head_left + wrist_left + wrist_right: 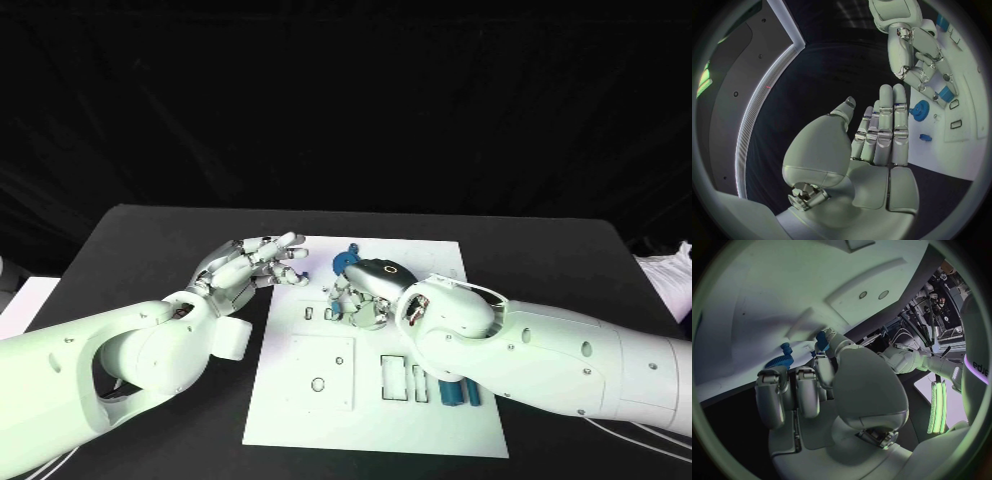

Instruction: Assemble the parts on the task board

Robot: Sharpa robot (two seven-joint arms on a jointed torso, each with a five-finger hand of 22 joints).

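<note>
Centrally, white flat task board [310, 400] on black table [159, 235], left hand [257, 262] wide, fingers straight, holding nothing, right hand [364, 290] curled beside blue round gear [921, 109], grasp unclear.

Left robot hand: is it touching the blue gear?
Apart. The head view shows board between the left robot hand fingertips and the blue gear.

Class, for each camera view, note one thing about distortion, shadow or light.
Head view: straight edges on the white board, black backdrop. Left wrist view: fisheye bends the board's edge beside the left hand. Right wrist view: the right hand is shadowed, with a green glow nearby.
</note>
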